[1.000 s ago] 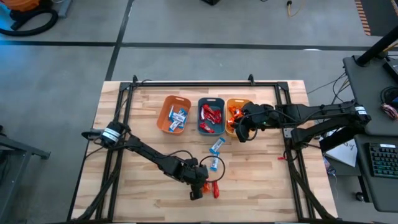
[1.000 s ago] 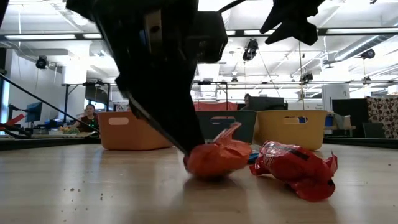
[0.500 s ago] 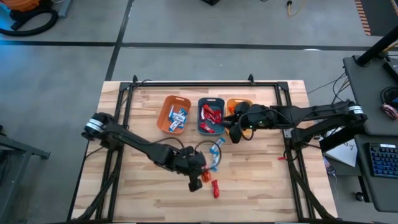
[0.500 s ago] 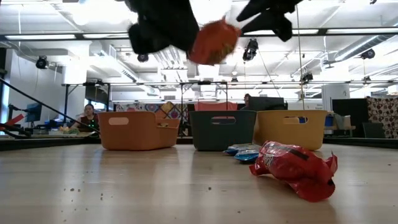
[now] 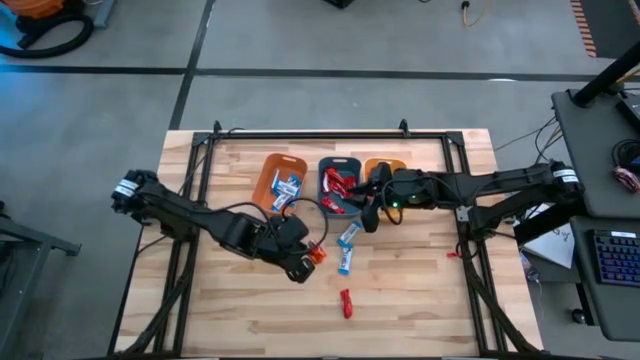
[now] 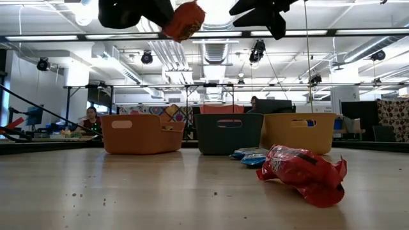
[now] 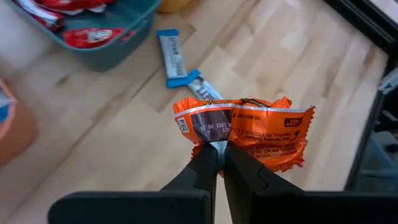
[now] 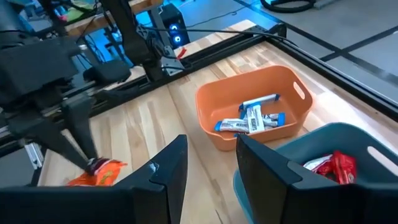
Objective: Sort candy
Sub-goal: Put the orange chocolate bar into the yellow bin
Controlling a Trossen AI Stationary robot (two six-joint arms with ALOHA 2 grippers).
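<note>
the wooden surface (image 5: 420,290) is the biggest thing here, and three bins stand in a row near its far edge: the orange bin (image 5: 266,186) with blue-and-white candies, the teal bin (image 5: 331,162) with red ones, and the yellow-orange bin (image 5: 381,165), partly hidden under the right arm

the left pincer (image 5: 303,262) is up in the air over the middle of the surface, just in front of the orange bin. its fingers are squeezed together on the orange candy (image 7: 245,130), pinching it at the lower edge of the wrapper

the right pincer (image 5: 371,215) hangs by the front of the teal bin with its fingers a little apart and nothing in them

two blue-and-white candies (image 5: 346,247) lie on the surface just in front of the teal bin. one red candy (image 5: 346,303) lies alone, nearer the front edge

the candy looks very light. its wrapper is thin, crinkly and shiny, so it may slip, and it squashes easily. the best place to grab seems to be the flat wrapper edge or across the middle. the orange one probably goes to the yellow-orange bin
</note>
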